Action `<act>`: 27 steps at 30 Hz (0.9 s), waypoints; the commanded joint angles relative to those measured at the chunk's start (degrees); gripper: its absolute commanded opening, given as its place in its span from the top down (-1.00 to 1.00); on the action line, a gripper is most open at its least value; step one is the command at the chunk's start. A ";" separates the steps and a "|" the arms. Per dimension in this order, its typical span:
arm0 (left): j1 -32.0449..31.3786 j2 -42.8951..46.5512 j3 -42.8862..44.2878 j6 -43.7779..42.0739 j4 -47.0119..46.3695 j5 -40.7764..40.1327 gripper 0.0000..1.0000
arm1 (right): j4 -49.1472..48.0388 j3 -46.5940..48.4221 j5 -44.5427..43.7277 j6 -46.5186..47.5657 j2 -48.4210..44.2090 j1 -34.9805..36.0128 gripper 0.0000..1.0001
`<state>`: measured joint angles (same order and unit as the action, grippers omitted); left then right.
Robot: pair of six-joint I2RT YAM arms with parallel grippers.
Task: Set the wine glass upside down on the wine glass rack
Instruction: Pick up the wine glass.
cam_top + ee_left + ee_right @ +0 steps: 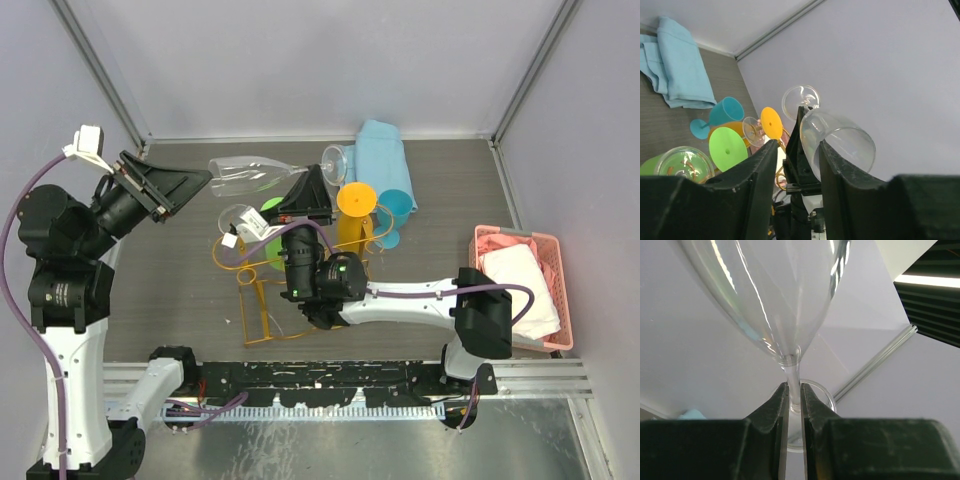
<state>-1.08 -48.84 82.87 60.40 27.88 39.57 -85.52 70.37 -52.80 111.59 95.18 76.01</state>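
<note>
The right end effector pinched the wine glass by its stem, holding it sideways above the table, beyond the rack, with the bowl pointing left. The left end effector stood spread at the bowl's rim. Whether its fingers touched the glass could not be told.

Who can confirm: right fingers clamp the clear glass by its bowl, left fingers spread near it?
Not by the bowl. The right fingers clamp the clear glass by its stem, just under the bowl, as the right wrist view shows. The left fingers are spread near it, as you said.
</note>
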 commanded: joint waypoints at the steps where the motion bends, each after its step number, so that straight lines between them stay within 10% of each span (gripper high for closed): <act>1: -0.15 0.51 -0.34 -1.19 -3.05 1.54 0.28 | -4.60 4.28 2.61 0.44 -1.88 0.68 0.99; 17: -0.15 1.07 -0.06 -0.81 -3.69 1.67 0.23 | -2.76 7.75 3.67 0.65 2.27 1.16 0.99; 27: -0.15 1.51 1.38 -2.03 -2.22 1.38 0.78 | -1.80 9.05 3.97 0.38 2.85 1.16 0.99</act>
<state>-1.13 -47.75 82.61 60.05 26.59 40.25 -84.14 76.73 -51.72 112.64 99.33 76.77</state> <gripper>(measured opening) 0.167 0.180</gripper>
